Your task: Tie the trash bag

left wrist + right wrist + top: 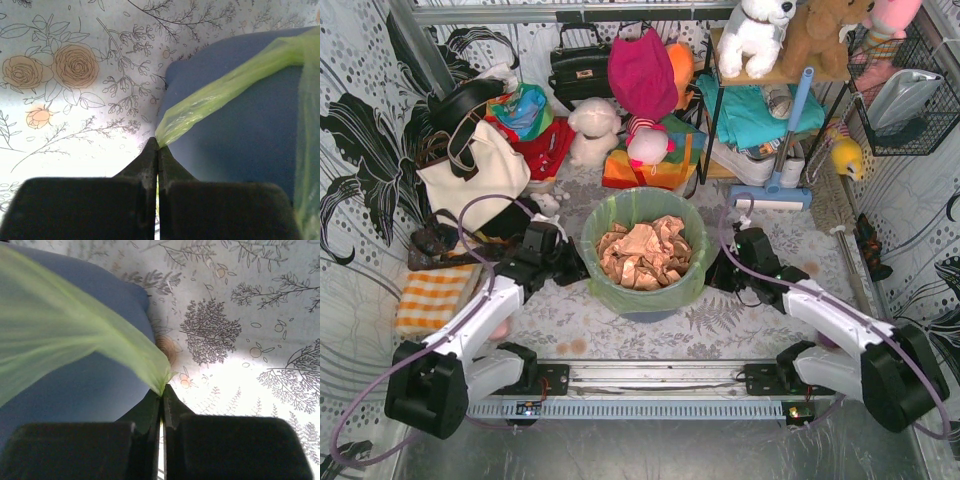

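Observation:
The lime-green trash bag lines a blue-grey round bin at the table's middle, with crumpled tan paper inside. My left gripper sits low at the bin's left side, shut on a stretched strip of the trash bag; the jaws meet around the film at the left gripper. My right gripper is low at the bin's right side, shut on a pulled fold of the trash bag, the film pinched at the right gripper. The bin fills the background; its wall also shows behind the fold.
A cream tote bag with black straps and an orange striped cloth lie at the left. Plush toys, a black handbag, a shelf and a blue mop crowd the back. A wire basket hangs at the right.

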Motion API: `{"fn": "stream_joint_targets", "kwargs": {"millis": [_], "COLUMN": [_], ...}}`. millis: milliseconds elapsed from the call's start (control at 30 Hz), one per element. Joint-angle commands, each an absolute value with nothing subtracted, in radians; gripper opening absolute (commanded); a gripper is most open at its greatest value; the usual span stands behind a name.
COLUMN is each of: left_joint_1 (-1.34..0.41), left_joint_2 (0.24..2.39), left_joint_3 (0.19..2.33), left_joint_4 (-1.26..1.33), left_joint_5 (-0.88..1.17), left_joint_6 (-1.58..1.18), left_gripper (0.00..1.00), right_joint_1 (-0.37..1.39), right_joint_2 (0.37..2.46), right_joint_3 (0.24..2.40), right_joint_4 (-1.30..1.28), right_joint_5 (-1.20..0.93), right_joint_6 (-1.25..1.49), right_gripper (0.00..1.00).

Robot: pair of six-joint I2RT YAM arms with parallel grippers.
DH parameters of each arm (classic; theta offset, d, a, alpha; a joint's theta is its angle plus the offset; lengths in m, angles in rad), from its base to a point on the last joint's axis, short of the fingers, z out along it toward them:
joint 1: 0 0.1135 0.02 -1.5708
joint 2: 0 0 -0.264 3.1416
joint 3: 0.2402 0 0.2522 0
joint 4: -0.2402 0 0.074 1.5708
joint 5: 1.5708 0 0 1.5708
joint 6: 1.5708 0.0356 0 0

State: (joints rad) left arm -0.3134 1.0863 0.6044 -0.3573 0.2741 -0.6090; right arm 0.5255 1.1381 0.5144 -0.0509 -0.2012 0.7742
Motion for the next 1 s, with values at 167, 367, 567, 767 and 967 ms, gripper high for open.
{"fn": "stream_joint_targets", "kwargs": {"millis": [167,367,567,767,967], "left_joint_1": [-0.315,-0.316,-0.316,-0.316,-0.316], "left_joint_2": [0.972,0.881,0.809,0.795,0.792], "left_joint_3": [0.726,0.802,0.900,1.027,1.095], "left_joint_4": [-0.546,-0.669,-0.758,-0.849,-0.851], "left_joint_5": [0.249,0.223,0.198,0.120,0.153], "left_joint_6": [-0.609,-0.630,-0.627,-0.634,-0.657], "left_gripper": [0.00,0.00,0.00,0.00,0.00], "right_joint_1": [0.527,0.527,0.527,0.527,0.527], "right_joint_2": [0.873,0.765,0.672,0.633,0.661], "right_joint_3": [0.557,0.612,0.657,0.715,0.782], "right_joint_4": [-0.271,-0.352,-0.349,-0.272,-0.162], "right_joint_5": [-0.124,-0.115,-0.120,-0.102,-0.156], "right_joint_6": [0.766,0.764,0.786,0.776,0.744], "right_gripper": [0.00,0.00,0.00,0.00,0.00]}}
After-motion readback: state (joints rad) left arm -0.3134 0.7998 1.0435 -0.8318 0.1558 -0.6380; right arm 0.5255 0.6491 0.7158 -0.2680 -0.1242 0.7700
